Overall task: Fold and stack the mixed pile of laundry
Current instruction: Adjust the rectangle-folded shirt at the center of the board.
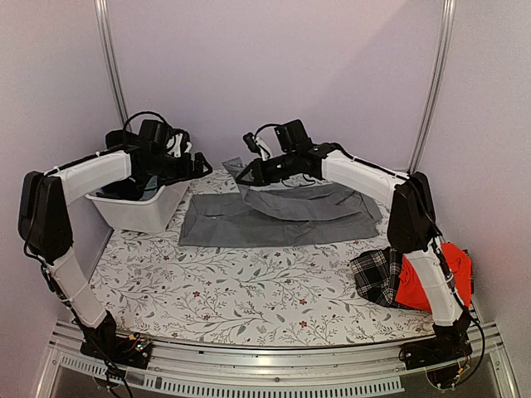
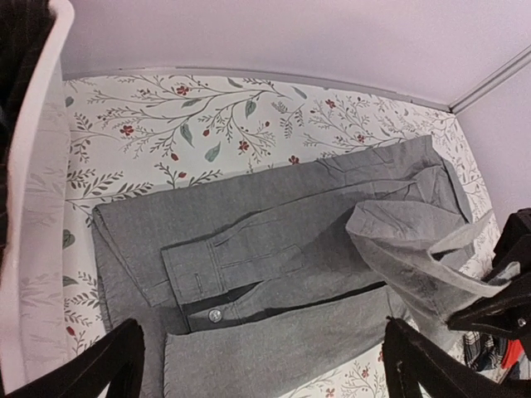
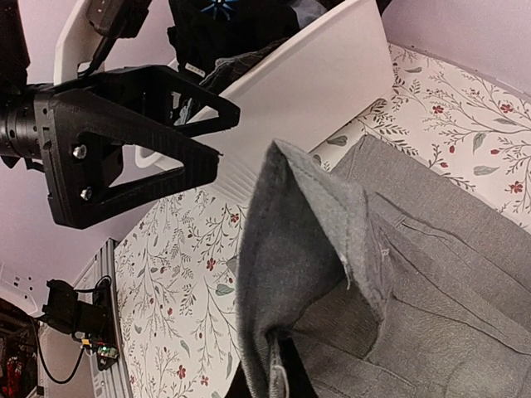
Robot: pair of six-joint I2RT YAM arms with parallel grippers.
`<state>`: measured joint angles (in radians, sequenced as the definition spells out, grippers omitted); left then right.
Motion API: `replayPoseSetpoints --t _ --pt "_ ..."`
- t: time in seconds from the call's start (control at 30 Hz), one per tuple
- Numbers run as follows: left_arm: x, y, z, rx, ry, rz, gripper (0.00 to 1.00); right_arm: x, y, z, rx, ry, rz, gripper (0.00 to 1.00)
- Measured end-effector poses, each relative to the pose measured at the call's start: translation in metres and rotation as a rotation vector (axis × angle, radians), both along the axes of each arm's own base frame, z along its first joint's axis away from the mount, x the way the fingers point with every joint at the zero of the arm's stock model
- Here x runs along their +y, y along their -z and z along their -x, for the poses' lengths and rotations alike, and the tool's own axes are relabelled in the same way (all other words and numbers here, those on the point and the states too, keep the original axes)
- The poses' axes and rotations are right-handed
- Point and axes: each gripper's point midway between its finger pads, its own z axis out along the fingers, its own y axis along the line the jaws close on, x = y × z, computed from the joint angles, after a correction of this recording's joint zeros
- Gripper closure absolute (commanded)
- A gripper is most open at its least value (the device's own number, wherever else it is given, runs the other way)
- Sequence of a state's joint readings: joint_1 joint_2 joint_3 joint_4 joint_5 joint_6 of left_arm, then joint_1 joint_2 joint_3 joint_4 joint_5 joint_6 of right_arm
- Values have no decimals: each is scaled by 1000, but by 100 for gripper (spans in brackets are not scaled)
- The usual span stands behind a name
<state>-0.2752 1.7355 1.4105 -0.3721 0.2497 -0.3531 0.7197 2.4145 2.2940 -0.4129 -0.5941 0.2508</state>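
Note:
A grey long-sleeved shirt (image 1: pixel 274 217) lies spread flat at the back middle of the table, its buttoned cuff (image 2: pixel 214 315) folded over the body. My right gripper (image 1: pixel 247 173) is shut on the shirt and holds a flap of grey cloth (image 3: pixel 290 249) raised off the table. My left gripper (image 1: pixel 197 166) hovers open just left of it, above the shirt's left end, nothing between its fingers (image 2: pixel 116 361). A red shirt (image 1: pixel 431 278) and black-and-white plaid cloth (image 1: pixel 377 278) lie bunched by the right arm's base.
A white plastic tub (image 1: pixel 145 211) stands at the back left with dark garments (image 1: pixel 124 189) inside, under the left arm. Its wall (image 3: pixel 307 83) is close to both grippers. The floral tablecloth (image 1: pixel 241 290) covers the front of the table.

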Motion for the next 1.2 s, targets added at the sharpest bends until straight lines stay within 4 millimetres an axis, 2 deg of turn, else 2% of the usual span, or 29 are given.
replayPoseSetpoints --t 0.07,0.13,0.3,0.43,0.5,0.6,0.7,0.83,0.93,1.07,1.2 --pt "2 4 1 9 -4 -2 0 2 7 -3 16 8 -4 94" --pt "4 7 2 16 -7 -4 0 4 11 -5 24 14 -12 84" --pt "10 13 3 30 -18 -8 0 10 18 -6 53 1 -40 33" --pt "17 15 1 35 -34 -6 0 12 23 -1 69 -26 -47 9" --pt "18 14 0 32 -36 -3 0 11 25 -1 68 -35 -50 2" --pt "17 13 -1 24 -32 2 0 3 38 -1 86 -37 -32 1" --pt "14 11 -1 15 -16 3 0 -15 55 0 132 -19 5 1" --pt "0 13 4 3 37 -18 0 -59 66 -4 193 48 51 5" --pt "-25 20 14 10 98 -31 0 -98 62 -11 210 121 72 10" --pt "-60 41 28 48 165 -60 0 -140 54 -22 212 216 91 17" --pt "-109 66 30 83 221 -141 0 -179 64 -29 230 320 140 28"
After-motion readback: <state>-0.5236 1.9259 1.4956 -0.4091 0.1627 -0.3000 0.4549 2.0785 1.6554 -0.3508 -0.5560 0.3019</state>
